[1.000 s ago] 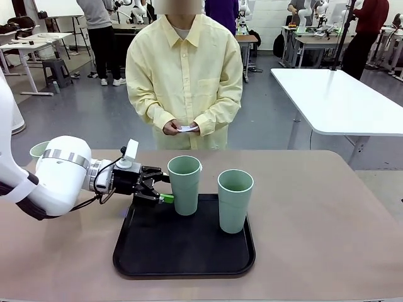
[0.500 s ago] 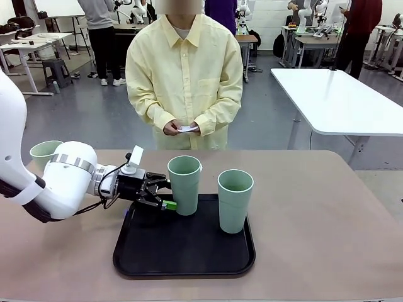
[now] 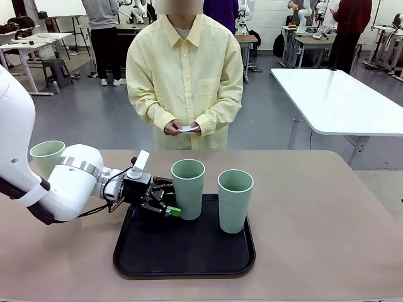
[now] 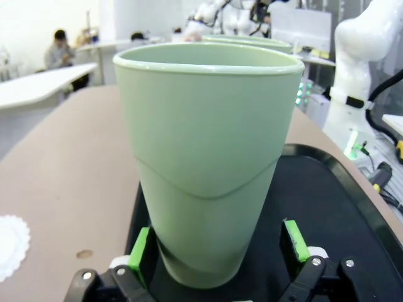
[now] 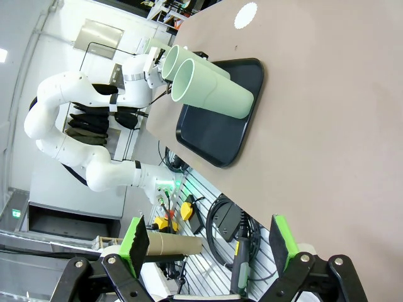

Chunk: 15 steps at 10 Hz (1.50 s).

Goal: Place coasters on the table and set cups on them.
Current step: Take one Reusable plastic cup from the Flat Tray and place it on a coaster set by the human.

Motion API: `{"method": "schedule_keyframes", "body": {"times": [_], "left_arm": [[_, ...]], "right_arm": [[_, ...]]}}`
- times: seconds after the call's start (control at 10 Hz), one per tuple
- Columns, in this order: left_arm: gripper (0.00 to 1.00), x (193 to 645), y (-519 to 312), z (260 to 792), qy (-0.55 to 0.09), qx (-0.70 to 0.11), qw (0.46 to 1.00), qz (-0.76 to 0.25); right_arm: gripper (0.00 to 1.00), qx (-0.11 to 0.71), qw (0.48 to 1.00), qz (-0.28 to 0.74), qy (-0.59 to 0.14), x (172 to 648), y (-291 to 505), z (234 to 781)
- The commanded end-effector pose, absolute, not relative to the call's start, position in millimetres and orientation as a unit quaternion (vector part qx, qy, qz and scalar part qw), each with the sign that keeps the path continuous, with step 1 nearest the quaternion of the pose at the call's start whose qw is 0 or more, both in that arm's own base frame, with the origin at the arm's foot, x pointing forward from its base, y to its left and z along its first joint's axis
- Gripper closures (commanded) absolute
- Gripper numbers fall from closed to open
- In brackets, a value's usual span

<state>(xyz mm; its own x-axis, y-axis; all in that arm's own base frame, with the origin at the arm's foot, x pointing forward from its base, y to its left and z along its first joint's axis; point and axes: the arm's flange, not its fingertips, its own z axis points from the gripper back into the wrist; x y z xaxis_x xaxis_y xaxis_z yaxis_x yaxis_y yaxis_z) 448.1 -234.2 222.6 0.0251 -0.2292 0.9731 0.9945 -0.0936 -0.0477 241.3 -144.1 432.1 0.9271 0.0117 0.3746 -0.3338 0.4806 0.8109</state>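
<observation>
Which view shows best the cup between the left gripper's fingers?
Left wrist view: the cup is close, rim to base. Front view shows it smaller, lower side partly covered; right wrist view, tiny, half covered.

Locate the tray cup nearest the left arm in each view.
Front view: cup just left of centre, at the rear middle of the black tray, left hand open around its base.
Left wrist view: centre, close up.
Right wrist view: upper left, lying sideways in the picture, the farther of two cups.
Shared landmark: the black tray.
</observation>
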Motion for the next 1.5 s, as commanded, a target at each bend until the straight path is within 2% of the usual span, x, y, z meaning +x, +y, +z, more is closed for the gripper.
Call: {"method": "schedule_keyframes", "body": {"times": [0.0, 1.4], "left_arm": [[0.00, 450.5, -241.0, 216.6, -0.413, -0.475, 0.505, -0.590], [0.02, 461.3, -292.2, 198.2, -0.391, -0.519, 0.459, -0.606]], "right_arm": [[0.00, 0.504, 0.842, 0.102, -0.163, 241.5, -144.3, 432.2], [0.00, 0.504, 0.842, 0.102, -0.163, 241.5, -144.3, 432.2]]}}
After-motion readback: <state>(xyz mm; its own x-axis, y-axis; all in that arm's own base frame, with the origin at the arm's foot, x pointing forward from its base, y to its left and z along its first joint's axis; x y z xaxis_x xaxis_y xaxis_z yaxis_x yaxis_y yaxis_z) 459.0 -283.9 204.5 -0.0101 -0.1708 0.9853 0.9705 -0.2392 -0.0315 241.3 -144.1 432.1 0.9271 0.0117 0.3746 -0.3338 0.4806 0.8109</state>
